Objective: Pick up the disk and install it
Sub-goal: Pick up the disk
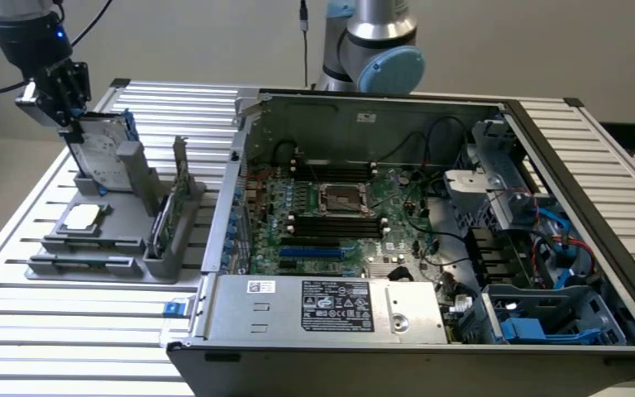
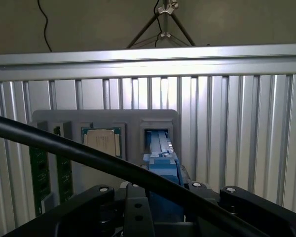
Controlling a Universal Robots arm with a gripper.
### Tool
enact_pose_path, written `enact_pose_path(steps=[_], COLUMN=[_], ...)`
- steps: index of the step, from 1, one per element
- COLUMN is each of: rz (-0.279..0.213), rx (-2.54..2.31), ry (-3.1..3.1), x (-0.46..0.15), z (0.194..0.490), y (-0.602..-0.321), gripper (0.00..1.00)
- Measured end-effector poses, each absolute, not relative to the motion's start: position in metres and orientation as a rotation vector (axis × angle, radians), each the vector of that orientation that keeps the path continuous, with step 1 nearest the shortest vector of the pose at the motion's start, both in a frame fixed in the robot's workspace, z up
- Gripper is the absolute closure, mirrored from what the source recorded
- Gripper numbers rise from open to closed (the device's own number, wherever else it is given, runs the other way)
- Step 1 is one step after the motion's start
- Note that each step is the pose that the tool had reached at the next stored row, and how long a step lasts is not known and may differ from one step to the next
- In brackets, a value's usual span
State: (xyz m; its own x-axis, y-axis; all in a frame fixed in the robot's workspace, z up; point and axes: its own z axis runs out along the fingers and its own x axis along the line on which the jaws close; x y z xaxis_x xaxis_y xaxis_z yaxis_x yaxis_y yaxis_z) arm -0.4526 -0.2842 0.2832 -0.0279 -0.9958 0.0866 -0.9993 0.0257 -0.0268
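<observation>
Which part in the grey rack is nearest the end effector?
The disk, upright in its blue frame, right at the end effector; the flat chip and green card sit farther off.

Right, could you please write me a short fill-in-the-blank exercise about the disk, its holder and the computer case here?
1. The gripper sits at the top edge of the disk, whose carrier frame is ___.
2. The thin circuit card standing in the grey holder is ___.
3. The open computer case lies on the exterior view's ___ of the holder.
Missing words: blue; green; right.
</observation>
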Motion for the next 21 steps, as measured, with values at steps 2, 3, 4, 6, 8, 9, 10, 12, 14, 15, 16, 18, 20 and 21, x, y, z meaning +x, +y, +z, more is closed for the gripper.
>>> enact_pose_path(steps=[2, 3, 4, 6, 8, 9, 10, 12, 14, 15, 16, 18, 20, 21], rz=[0.124, 0.124, 0.124, 0.124, 0.123, 0.123, 0.123, 0.124, 0.123, 0.124, 0.124, 0.124, 0.124, 0.123], rx=[2.16, 2.159, 2.159, 2.159, 2.159, 2.159, 2.159, 2.159, 2.159, 2.159, 2.159, 2.159, 2.159, 2.159], ry=[-2.218, -2.218, -2.218, -2.218, -2.218, -2.218, -2.218, -2.218, -2.218, -2.218, -2.218, -2.218, -2.218, -2.218], x=[-0.453, -0.453, -0.453, -0.453, -0.453, -0.453, -0.453, -0.453, -0.453, -0.453, -0.453, -0.453, -0.453, -0.453], z=[0.284, 0.285, 0.286, 0.289, 0.294, 0.297, 0.299, 0.306, 0.314, 0.319, 0.324, 0.333, 0.342, 0.346], y=[-0.284, -0.284, -0.284, -0.284, -0.284, -0.284, -0.284, -0.284, -0.284, -0.284, -0.284, -0.284, -0.284, -0.284], gripper=[0.67, 0.67, 0.67, 0.67, 0.67, 0.67, 0.67, 0.67, 0.67, 0.67, 0.67, 0.67, 0.67, 0.67])
